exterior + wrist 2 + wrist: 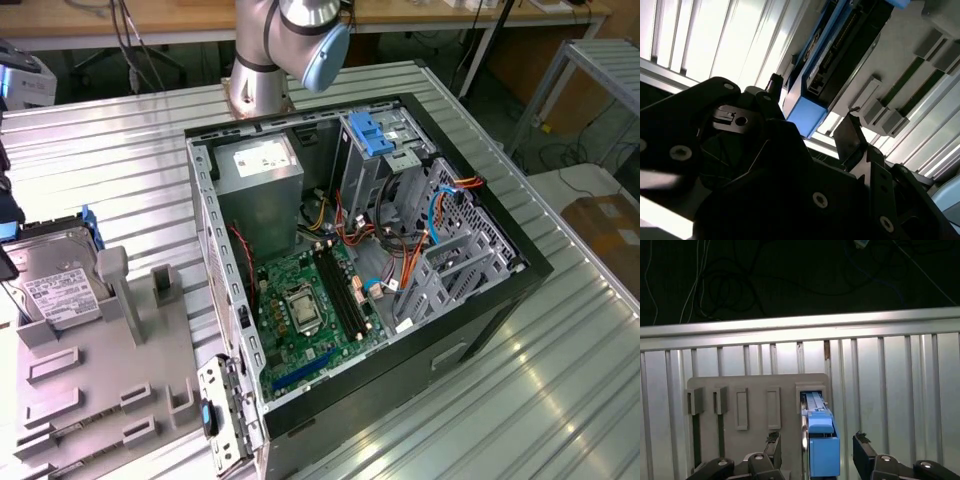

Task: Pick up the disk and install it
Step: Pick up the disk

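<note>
Between the spread fingers [862,454] of the end effector [816,440] stands the disk [822,450], on edge in a slot of the grey holder [755,395]. One blue side rail [824,426] faces the first wrist view. The end effector is open, with a finger on each side of the disk and a clear gap on both sides; no contact is seen. The holder lies on the ribbed metal surface [890,390], which runs on beyond the end effector. In the exterior view the disk's white label [60,295] faces outward, and the open computer case [480,330] stands right beside the holder on the same surface. Handling assessment: the disk appears to be a stiff metal body, fairly heavy for its bulk and sensitive to knocks (the circuit side especially). Its bare metal faces are judged smooth and liable to slip under a light pinch. The plastic rails look thinner and more flexible, so they are judged a poor load path. The recommended hold is a squeeze across the two broad flat faces, near the upper middle of the body. It should be square to the faces, so that the disk lifts out of its slot without tilting or binding.
</note>
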Tool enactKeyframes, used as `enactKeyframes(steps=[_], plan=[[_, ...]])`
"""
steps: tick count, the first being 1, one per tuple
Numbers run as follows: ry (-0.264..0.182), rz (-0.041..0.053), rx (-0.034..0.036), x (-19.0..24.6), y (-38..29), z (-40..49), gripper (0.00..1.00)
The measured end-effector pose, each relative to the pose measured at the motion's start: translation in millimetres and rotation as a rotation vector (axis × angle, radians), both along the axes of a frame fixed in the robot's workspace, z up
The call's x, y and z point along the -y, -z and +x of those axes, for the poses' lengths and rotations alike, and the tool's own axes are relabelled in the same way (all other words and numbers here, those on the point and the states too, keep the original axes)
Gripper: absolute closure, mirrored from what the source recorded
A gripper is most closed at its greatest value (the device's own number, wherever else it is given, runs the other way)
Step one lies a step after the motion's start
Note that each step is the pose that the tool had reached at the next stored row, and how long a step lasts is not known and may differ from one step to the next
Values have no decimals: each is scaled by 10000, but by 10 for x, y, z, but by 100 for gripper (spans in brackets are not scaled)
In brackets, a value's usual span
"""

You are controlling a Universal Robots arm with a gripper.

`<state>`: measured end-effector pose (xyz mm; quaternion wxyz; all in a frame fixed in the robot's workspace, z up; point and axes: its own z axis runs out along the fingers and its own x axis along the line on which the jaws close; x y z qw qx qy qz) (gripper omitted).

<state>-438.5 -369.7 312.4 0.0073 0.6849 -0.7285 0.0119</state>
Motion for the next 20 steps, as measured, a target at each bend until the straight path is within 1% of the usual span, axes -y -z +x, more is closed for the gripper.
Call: enactKeyframes(steps=[2, 3, 4, 5, 12, 13, 14, 20], plan=[[0, -1, -2, 0, 13, 0, 33], [0, -2, -3, 0, 15, 0, 40], [0, 0, 0, 0, 22, 0, 40], [0, 0, 0, 0, 27, 0, 47], [0, -1, -1, 0, 50, 0, 47], [0, 0, 0, 0, 52, 0, 49], [0, 0, 0, 0, 54, 0, 56], [0, 0, 1, -6, 67, 0, 56]])
